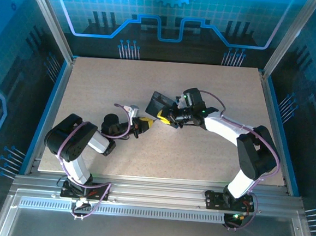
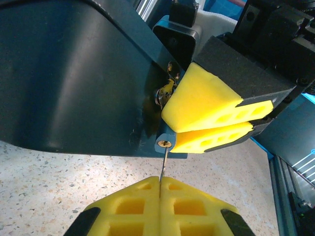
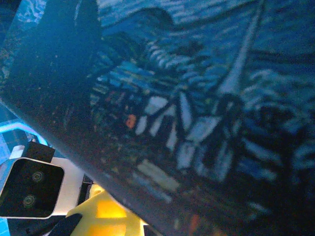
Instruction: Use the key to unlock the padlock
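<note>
Top: speckled worktop (image 1: 199, 154), blue-lit enclosure. Left end effector (image 1: 145, 123) and right end effector (image 1: 165, 117) meet tip to tip by the tin (image 1: 160, 102).
Left wrist: left fingers pinched on the key (image 2: 163, 164), its tip at the padlock (image 2: 170, 140), which the right fingers clamp.
Right wrist: tin's painted face just ahead.

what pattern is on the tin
A swirly blue starry-night painting, best seen on the tin in the right wrist view.
</note>
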Robot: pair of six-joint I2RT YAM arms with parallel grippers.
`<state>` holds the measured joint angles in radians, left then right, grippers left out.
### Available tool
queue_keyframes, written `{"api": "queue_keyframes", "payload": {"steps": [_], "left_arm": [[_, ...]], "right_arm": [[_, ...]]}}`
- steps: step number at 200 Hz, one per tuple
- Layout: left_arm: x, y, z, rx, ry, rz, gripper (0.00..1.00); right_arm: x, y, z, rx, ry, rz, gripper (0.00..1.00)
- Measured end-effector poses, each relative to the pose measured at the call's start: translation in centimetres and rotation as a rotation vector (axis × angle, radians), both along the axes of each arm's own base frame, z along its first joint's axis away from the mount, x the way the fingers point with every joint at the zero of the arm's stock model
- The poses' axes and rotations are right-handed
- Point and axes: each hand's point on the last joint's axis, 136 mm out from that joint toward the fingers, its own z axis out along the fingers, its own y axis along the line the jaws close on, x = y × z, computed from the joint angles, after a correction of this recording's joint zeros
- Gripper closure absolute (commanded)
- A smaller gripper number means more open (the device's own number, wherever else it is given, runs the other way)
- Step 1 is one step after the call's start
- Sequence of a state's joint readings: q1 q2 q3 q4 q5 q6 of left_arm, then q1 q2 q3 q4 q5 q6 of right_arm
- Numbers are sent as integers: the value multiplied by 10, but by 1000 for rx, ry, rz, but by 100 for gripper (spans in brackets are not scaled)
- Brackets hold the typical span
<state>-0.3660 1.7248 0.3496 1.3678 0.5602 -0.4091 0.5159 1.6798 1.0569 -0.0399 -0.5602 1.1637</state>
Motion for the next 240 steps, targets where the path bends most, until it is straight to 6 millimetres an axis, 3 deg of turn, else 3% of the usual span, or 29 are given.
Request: {"api": "queue_keyframes", "payload": {"steps": [240], "left_arm": [[1, -2, 6, 25, -57, 24, 100]], "right_arm": [[-3, 2, 0, 25, 7, 10, 100]]}}
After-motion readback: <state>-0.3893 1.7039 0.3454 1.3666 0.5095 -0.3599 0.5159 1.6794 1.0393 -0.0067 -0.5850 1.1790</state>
